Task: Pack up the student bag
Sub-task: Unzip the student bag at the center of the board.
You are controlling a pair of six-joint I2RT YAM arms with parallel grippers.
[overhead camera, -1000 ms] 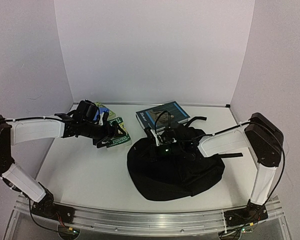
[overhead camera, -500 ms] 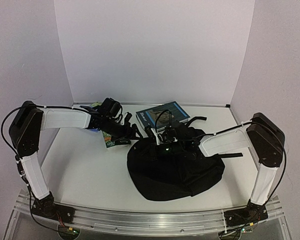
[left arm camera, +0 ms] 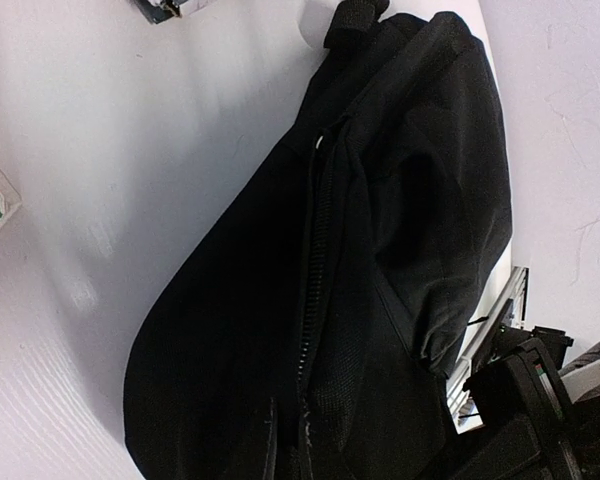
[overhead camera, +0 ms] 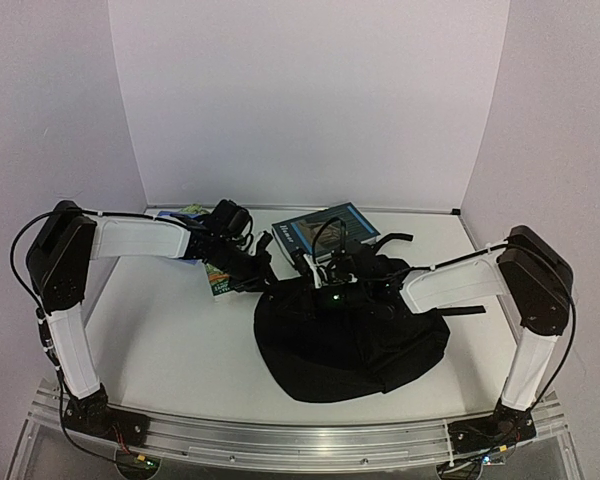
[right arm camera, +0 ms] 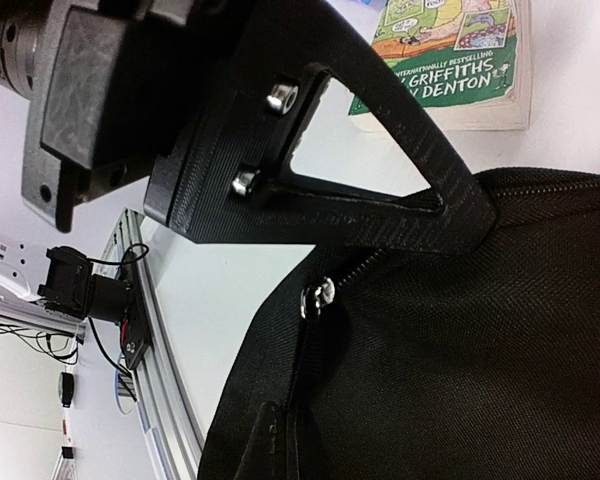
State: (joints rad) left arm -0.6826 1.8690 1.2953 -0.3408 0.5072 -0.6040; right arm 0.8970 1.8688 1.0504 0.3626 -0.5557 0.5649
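The student bag [overhead camera: 350, 335] is a big black backpack lying flat in the middle of the table. My left gripper [overhead camera: 267, 274] sits at its upper left edge, shut on the fabric beside the zipper [left arm camera: 315, 290]. In the right wrist view, one of its black triangular fingers [right arm camera: 380, 200] presses onto the bag's rim. My right gripper [overhead camera: 317, 282] is on the bag's top, shut on the black pull hanging from the silver zipper slider [right arm camera: 320, 293]. Both grippers' own fingertips blend into the dark fabric in the wrist views.
A green comic paperback [overhead camera: 223, 277] lies just left of the bag, under the left arm; its cover [right arm camera: 450, 50] shows in the right wrist view. A blue book [overhead camera: 325, 230] lies behind the bag, and another book [overhead camera: 188, 212] at the back left. The metal rail [overhead camera: 280, 435] runs along the near edge.
My left arm swung right, away from the green paperback, to the bag's upper left edge, and its jaws went from open to shut. The right arm stayed where it was.
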